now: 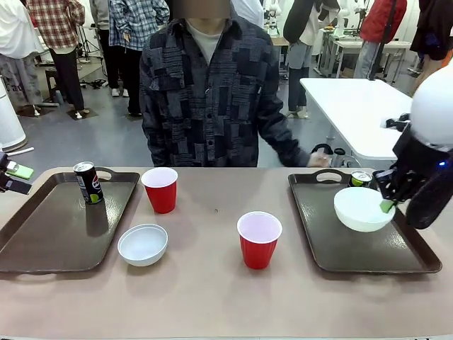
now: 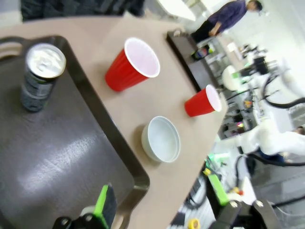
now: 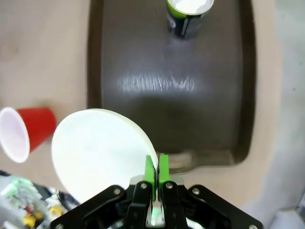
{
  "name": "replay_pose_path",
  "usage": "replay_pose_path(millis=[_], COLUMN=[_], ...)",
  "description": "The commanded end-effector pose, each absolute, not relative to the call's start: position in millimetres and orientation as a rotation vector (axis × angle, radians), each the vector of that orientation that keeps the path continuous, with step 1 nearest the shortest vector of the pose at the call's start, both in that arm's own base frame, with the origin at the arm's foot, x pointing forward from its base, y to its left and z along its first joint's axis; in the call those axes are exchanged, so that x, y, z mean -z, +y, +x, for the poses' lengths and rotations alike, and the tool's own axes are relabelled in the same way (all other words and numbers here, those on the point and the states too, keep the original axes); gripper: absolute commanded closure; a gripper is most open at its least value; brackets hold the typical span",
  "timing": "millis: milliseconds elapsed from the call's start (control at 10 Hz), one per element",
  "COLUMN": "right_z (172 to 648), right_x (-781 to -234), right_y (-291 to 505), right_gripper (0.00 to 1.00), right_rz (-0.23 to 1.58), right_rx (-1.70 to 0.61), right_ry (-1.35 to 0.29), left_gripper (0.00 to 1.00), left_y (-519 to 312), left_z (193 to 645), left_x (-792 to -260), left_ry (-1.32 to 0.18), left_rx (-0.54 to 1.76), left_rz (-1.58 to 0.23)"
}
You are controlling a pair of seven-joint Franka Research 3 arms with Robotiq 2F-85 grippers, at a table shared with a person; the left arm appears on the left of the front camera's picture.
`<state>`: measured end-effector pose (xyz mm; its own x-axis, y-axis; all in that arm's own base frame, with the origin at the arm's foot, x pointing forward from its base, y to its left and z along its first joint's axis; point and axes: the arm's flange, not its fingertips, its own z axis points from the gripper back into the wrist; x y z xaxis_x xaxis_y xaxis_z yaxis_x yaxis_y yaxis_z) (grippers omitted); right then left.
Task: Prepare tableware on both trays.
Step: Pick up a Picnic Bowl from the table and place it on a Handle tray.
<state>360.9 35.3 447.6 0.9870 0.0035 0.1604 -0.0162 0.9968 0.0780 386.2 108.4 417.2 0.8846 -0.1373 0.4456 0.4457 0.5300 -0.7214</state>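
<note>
Your right claw (image 1: 386,206) is clamped on a bowl's (image 1: 359,210) rim, over the right tray (image 1: 417,263).
Your left claw (image 1: 15,177) hangs beside the left tray (image 1: 42,263); it is apart. The second bowl (image 1: 142,244) sits on the table (image 1: 212,297).

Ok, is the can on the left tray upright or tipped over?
Upright: the can stands on its base on the left tray, silver top up.

The white right arm enters from the right, its black right hand (image 1: 388,206) pinching the rim of a small round white bowl (image 1: 357,209). The left hand (image 1: 15,177) hovers at far left, fingers spread.
</note>
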Motion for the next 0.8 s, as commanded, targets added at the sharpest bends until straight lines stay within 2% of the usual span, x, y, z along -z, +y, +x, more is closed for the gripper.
replay_pose_path(millis=[0, 300, 700], right_z=[387, 409, 424], right_x=[-417, -376, -347], right_y=[30, 13, 0], right_gripper=[0.96, 0.96, 0.96], right_rz=[0.081, 0.095, 0.084], right_rx=[-0.033, -0.007, 0.025], right_ry=[-0.170, -0.140, -0.114], left_gripper=[0.00, 0.00, 0.00], left_y=[109, 109, 109], left_z=[386, 386, 386], left_x=[-418, -418, -418], left_ry=[-0.370, -0.370, -0.370], left_rx=[0.356, 0.356, 0.356], left_rz=[-0.970, -0.970, -0.970])
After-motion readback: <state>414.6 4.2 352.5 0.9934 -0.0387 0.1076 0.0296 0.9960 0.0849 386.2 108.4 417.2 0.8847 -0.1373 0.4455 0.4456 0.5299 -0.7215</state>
